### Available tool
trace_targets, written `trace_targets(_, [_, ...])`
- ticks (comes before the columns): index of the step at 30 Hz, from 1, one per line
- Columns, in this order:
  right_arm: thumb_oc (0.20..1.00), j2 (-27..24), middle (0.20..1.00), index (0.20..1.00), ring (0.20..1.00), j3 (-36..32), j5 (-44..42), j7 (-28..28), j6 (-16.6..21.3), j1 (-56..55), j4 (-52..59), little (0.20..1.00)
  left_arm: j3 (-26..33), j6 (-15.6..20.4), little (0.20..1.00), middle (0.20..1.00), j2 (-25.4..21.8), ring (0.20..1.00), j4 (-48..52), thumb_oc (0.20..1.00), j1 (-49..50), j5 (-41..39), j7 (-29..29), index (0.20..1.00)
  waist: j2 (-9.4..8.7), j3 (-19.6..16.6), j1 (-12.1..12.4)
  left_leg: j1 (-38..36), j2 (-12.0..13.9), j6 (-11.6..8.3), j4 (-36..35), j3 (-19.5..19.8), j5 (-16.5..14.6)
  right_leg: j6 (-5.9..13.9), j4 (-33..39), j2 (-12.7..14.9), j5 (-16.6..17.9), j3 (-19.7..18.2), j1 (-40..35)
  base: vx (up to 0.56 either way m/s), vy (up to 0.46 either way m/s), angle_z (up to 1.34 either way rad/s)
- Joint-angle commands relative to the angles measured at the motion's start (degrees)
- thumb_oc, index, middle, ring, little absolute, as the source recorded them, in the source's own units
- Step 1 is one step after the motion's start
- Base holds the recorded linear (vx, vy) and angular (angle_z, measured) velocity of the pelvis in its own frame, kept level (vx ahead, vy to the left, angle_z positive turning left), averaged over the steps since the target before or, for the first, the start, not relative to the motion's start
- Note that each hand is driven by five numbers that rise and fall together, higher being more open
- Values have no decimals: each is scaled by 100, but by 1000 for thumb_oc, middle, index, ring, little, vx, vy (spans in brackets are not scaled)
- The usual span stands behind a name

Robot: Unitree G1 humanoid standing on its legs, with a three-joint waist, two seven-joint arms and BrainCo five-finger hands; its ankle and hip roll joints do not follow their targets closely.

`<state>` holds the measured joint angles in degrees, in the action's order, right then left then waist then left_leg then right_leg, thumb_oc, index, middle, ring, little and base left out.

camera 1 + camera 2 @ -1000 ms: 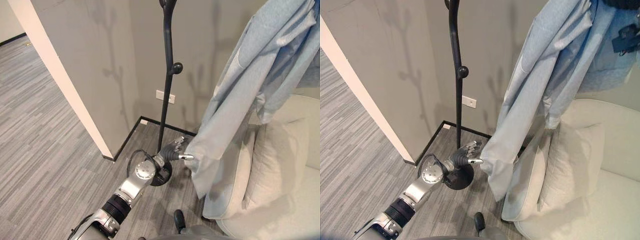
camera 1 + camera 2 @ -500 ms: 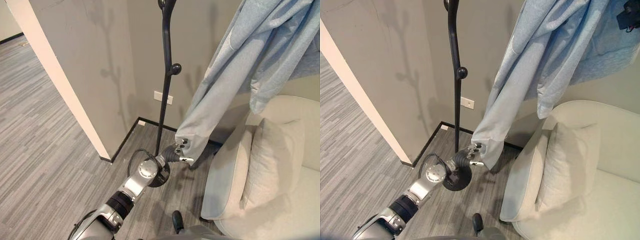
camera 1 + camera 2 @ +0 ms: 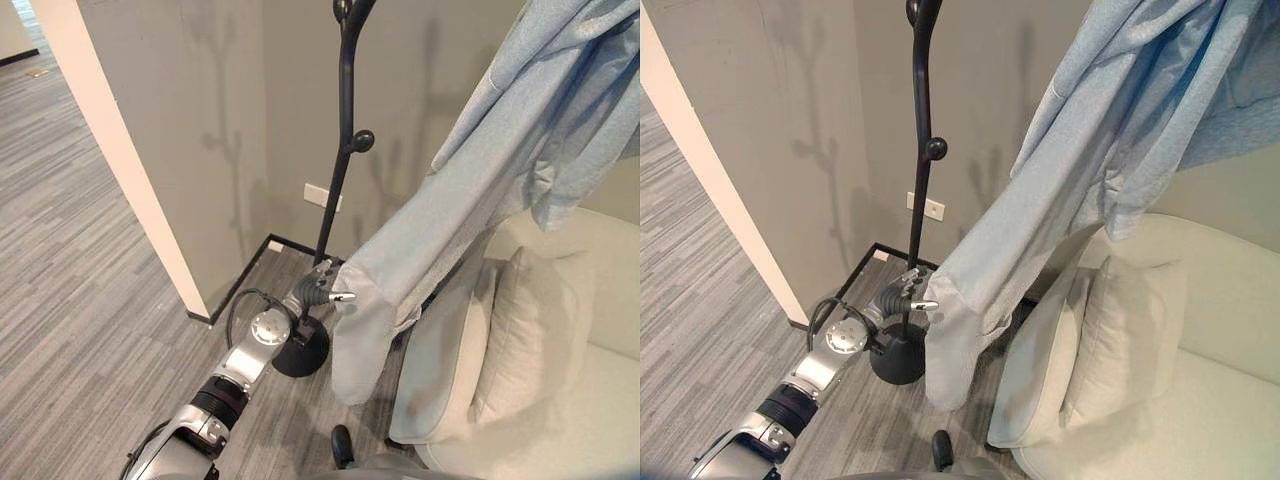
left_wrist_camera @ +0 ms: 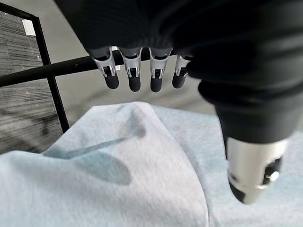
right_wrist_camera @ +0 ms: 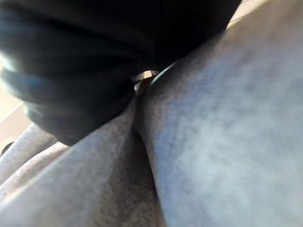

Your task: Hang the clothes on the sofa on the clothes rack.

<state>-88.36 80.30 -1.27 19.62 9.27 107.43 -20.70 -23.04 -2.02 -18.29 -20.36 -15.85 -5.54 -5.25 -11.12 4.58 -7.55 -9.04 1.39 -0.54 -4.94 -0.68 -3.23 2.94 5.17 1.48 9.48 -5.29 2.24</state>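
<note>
A light blue garment point(image 3: 480, 180) hangs in the air from the upper right, and its long sleeve point(image 3: 365, 320) droops beside the rack. The black clothes rack point(image 3: 340, 170) stands in the wall corner on a round base point(image 3: 300, 355), with a knob point(image 3: 362, 141) on its pole. My left hand point(image 3: 320, 290) is low by the pole, open, with its straight fingers point(image 4: 135, 78) against the sleeve's edge and not curled on the cloth. In the right wrist view, my right hand point(image 5: 71, 61) is pressed into the garment's folds point(image 5: 222, 132), which hide its fingers.
A cream sofa point(image 3: 570, 400) with a pillow point(image 3: 525, 340) fills the right side, close to the rack's base. A cream wall edge point(image 3: 120, 160) juts out on the left. A white socket point(image 3: 322, 197) sits on the grey wall. Grey carpet point(image 3: 80, 300) lies open to the left.
The camera has shifted. My left hand has moved closer to the rack pole along the sleeve. The sleeve's end, bunched at the hand half a second ago, now hangs below it.
</note>
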Motion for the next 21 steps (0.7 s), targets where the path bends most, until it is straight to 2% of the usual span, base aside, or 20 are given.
trace_targets(1, [200,-578,200,200,200,-9,-182,137,-218,952,-355,200,152,451,1000,1000,-198,1000,828,1000,188,36,71,1000,70,-138,74,246,295,-45,-6,-72,-12,-42,-17,154,-163,184,-74,0,0,0])
trace_targets(6, [200,-688,200,200,200,-9,-410,196,-83,1181,8,200,248,478,1000,1000,82,1000,667,1000,193,8,123,1000,205,-189,108,262,312,-47,-6,-67,-25,-43,-17,144,-160,192,-69,0,0,0])
trace_targets(13, [200,-676,200,200,200,-9,-561,207,-7,1258,180,200,29,496,1000,1000,231,1000,263,1000,-34,136,124,1000,238,-207,72,244,335,-51,-6,-92,-50,-50,-17,111,-166,161,-51,0,0,0])
trace_targets(21, [200,-749,200,200,200,-9,-591,282,47,1371,322,200,-282,550,1000,1000,283,1000,-134,1000,-442,489,275,1000,102,-171,-29,204,365,-57,-6,-113,-86,-61,-17,63,-181,136,-51,3,-29,-1])
